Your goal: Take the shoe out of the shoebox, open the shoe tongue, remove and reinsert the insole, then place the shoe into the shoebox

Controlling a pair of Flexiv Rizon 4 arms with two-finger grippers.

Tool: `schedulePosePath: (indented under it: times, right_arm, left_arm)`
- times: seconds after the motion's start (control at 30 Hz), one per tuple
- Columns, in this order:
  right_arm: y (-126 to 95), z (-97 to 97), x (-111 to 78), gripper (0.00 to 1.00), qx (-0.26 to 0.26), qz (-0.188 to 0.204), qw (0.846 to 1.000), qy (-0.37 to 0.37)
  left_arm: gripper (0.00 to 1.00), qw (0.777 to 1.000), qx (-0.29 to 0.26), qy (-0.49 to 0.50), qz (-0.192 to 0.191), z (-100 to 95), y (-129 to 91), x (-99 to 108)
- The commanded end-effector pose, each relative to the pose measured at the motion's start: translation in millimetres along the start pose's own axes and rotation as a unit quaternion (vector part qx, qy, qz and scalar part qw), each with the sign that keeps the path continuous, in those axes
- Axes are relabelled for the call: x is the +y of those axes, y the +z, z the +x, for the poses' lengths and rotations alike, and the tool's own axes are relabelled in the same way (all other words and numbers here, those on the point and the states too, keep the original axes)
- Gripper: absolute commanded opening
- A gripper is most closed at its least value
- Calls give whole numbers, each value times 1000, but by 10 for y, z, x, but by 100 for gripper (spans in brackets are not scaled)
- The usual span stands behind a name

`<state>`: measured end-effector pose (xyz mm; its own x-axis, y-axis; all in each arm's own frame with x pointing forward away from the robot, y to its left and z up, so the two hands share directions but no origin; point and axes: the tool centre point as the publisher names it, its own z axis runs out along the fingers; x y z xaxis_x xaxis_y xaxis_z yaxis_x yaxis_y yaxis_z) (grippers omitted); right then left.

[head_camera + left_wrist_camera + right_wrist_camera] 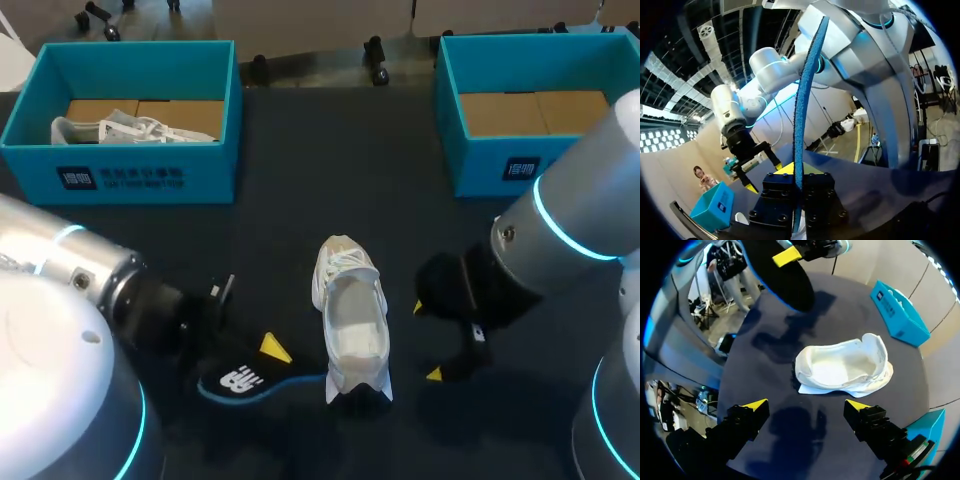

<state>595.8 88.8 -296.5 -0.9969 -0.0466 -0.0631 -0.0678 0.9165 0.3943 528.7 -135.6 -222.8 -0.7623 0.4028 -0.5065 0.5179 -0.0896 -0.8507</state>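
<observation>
Our left gripper (pixel 268 352), lower left, is clamped on the black insole (pixel 235 381). At centre lies the white shoe (pixel 350 318), just left of our right gripper (pixel 427 341), whose jaws stand spread and empty.

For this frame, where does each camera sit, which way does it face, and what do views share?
Head view: above and behind the robot, looking down on the table; left gripper holds the insole, right gripper open beside the shoe.
Left wrist view: on the left wrist, facing the right arm; the insole stands edge-on in its own gripper.
Right wrist view: on the right wrist, looking down at the shoe past its own open fingers.
Shared: the insole shows in all three.
</observation>
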Motion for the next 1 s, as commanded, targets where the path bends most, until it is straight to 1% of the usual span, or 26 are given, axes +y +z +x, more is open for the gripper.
schedulePosePath:
  times: [0.03,0.23,0.27,0.3,0.37,0.47,0.57,0.73,1.0]
  right_arm:
    - [109,-73,34,100,4,1,1000,0]
    - [109,-73,34,100,4,1,1000,0]
    - [109,-73,34,100,4,1,1000,0]
    - [114,-97,44,100,13,10,1000,5]
    - [147,-119,39,100,15,27,999,6]
    - [229,-138,26,100,10,33,999,0]
    - [311,-152,-29,100,12,32,999,2]
    - [370,-179,-62,100,9,42,999,7]
    - [450,-217,-105,100,6,40,999,10]
  left_arm:
    - [0,1000,0,1,7,-21,70,85]
    - [0,1000,0,1,7,-21,70,85]
    - [0,1000,1,6,8,-3,102,88]
    - [0,1000,4,12,12,22,132,96]
    - [0,1000,5,14,11,55,168,124]
    - [0,1000,3,7,13,63,194,172]
    - [0,1000,-3,10,19,69,213,200]
    - [0,999,-23,37,31,98,243,210]
    - [0,998,-29,47,36,140,340,283]
